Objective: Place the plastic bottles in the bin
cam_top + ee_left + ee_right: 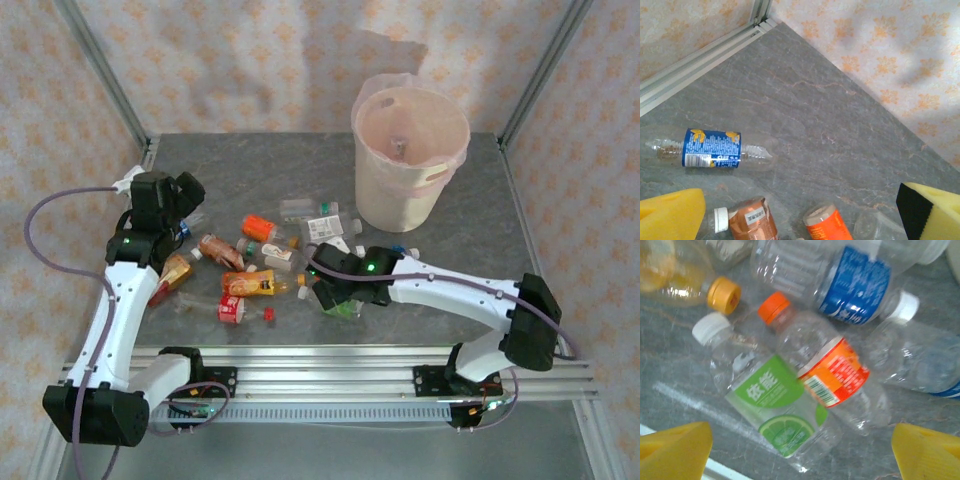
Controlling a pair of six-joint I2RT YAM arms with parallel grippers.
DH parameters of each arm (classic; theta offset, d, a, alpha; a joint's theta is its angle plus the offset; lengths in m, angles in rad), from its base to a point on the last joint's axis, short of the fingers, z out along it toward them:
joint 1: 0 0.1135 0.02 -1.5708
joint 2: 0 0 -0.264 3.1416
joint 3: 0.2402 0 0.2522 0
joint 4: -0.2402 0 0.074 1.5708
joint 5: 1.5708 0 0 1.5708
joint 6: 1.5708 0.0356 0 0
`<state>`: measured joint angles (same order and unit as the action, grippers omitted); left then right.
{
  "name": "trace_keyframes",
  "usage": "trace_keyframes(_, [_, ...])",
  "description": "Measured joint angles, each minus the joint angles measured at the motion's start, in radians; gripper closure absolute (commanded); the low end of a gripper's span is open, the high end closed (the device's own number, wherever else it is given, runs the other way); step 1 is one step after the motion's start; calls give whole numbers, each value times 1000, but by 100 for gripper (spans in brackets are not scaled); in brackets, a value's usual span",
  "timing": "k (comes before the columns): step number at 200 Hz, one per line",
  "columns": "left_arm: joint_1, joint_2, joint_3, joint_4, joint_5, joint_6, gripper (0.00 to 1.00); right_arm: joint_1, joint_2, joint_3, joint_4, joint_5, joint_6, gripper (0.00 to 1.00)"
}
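The bin (398, 196), a cream bucket lined with a pinkish bag, stands at the back right of the table. Plastic bottles (248, 283) lie scattered across the table's middle. My right gripper (335, 295) hangs open over a green-labelled bottle (772, 405) and an orange-labelled bottle (835, 372), which lie side by side between its yellow pads (675, 450) without touching them. My left gripper (185, 218) is open at the left of the pile, above a brown bottle (747, 220) and an orange bottle (827, 225). A blue-labelled bottle (710, 148) lies just beyond it.
A blue-labelled bottle (855, 282), a clear bottle (920, 360) and a yellow-filled bottle with an orange cap (722, 294) lie just past the right gripper. Bare grey table (250, 165) stretches behind the pile. Metal frame posts and patterned walls close in the table's sides and back.
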<state>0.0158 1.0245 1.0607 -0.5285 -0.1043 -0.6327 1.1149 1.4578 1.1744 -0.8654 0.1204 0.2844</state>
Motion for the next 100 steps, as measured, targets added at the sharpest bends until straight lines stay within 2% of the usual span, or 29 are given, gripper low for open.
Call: trace_keyframes(100, [0,-21,-21,3,-8,-6,0,23,58,-90,24,-92,-40,11])
